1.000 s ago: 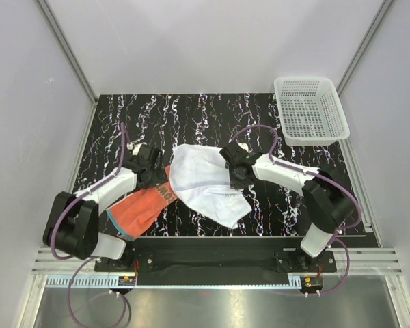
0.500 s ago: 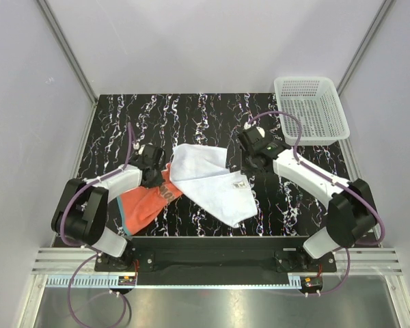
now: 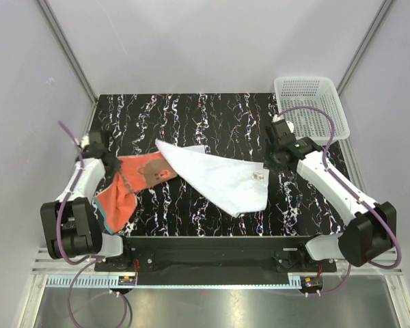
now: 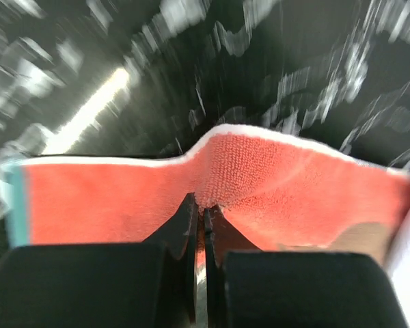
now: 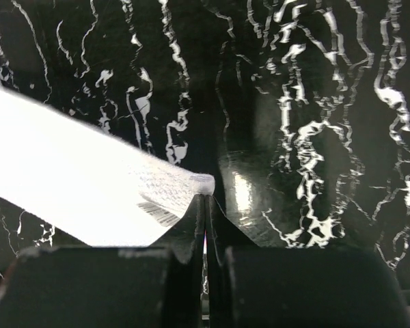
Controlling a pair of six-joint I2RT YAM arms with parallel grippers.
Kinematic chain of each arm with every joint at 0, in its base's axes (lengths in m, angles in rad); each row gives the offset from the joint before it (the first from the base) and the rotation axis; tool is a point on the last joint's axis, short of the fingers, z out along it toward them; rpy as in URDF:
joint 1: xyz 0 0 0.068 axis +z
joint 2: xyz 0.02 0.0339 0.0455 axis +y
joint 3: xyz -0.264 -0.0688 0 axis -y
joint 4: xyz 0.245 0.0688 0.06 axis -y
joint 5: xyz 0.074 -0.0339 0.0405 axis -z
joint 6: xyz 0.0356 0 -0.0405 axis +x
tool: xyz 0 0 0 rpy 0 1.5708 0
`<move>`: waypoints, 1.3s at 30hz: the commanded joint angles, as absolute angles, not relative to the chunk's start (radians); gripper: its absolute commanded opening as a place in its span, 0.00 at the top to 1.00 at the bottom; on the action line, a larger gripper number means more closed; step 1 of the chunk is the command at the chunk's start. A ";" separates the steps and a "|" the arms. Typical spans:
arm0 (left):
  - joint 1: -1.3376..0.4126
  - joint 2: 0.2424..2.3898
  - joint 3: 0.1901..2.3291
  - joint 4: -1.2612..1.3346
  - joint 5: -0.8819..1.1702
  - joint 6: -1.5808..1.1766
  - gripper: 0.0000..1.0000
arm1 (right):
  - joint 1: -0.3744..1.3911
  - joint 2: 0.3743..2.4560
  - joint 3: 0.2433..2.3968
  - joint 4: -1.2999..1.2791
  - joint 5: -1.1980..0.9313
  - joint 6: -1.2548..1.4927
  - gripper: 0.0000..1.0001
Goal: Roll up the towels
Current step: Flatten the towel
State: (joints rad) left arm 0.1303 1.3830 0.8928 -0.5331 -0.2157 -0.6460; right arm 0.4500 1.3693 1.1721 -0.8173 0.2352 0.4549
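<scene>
The orange-red towel (image 3: pixel 130 188) was seen spread out at the left of the black marbled counter (image 3: pixel 212 113). Its far edge was pinched between the clenched jaws of the left gripper (image 3: pixel 111 164). The white towel (image 3: pixel 219 179) was laid flat at the middle, with its left part meeting the orange-red one. Its right corner was clamped in the right gripper (image 3: pixel 266 166). In both wrist views, cloth was seen caught at the fingertips. A white mesh basket (image 3: pixel 311 109) was set at the far right corner.
</scene>
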 commanded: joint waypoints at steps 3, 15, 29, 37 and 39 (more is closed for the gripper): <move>0.320 1.371 1.084 -0.626 -0.173 -0.609 1.00 | 0.420 1.286 1.149 -0.859 0.292 0.434 1.00; 0.344 1.318 1.037 -0.477 -0.083 -0.555 0.16 | 0.417 1.258 1.098 -0.831 0.216 0.420 1.00; -0.152 1.787 1.393 -0.405 0.101 -0.377 0.03 | 0.417 1.305 1.083 -0.781 0.172 0.428 1.00; -0.225 2.014 1.525 -0.402 0.118 -0.377 0.08 | 0.419 1.333 1.072 -0.761 0.170 0.420 1.00; -0.230 2.035 1.542 -0.391 0.121 -0.374 0.09 | 0.419 1.336 1.069 -0.758 0.173 0.414 1.00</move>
State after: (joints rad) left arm -0.2348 2.0216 1.4788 -0.4183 0.0948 -0.3912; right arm 0.4198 1.3315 1.0725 -0.7864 0.1810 0.4366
